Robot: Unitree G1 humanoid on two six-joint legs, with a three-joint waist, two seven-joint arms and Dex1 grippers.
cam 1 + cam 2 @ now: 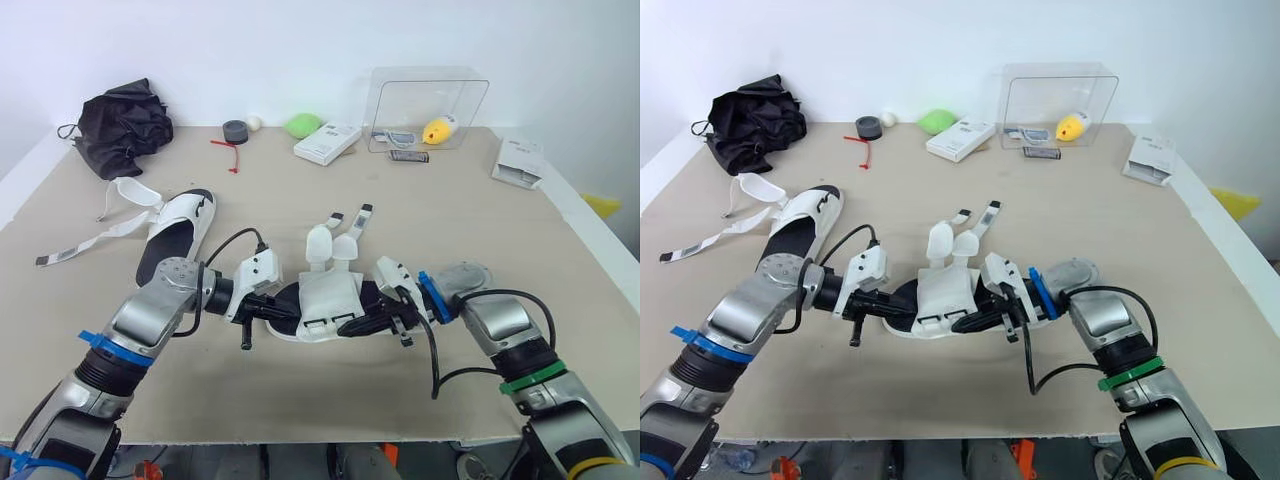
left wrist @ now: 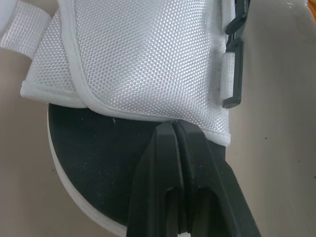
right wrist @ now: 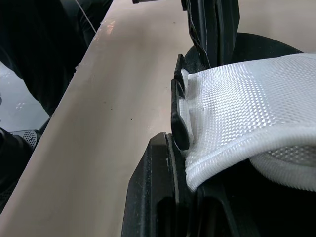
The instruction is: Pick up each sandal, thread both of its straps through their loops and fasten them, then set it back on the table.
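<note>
Centre sandal (image 1: 325,292): lies on the table (image 1: 500,230) at lower centre of the frame, between the two arms. Its long axis runs left to right.
Left gripper (image 1: 285,308): at the sandal's left end. The fingers are pressed together with their tips at the hem of the white mesh flap, over the black footbed. Whether they nip the hem I cannot tell.
Right gripper (image 1: 350,325): at the right end, seemingly clamped on the flap's edge, just beside the black loops (image 3: 178,113).
Key relation: the two loose straps (image 1: 345,225) point toward the top of the frame, away from the loops on the flap's lower edge. The right gripper is nearer the loops, and both arms are about equally near the straps.
Second sandal (image 1: 180,225): centre left, with its straps trailing toward the left edge, unfastened.
Writing: the white boxes (image 1: 327,142) at the back carry print too small to read.
</note>
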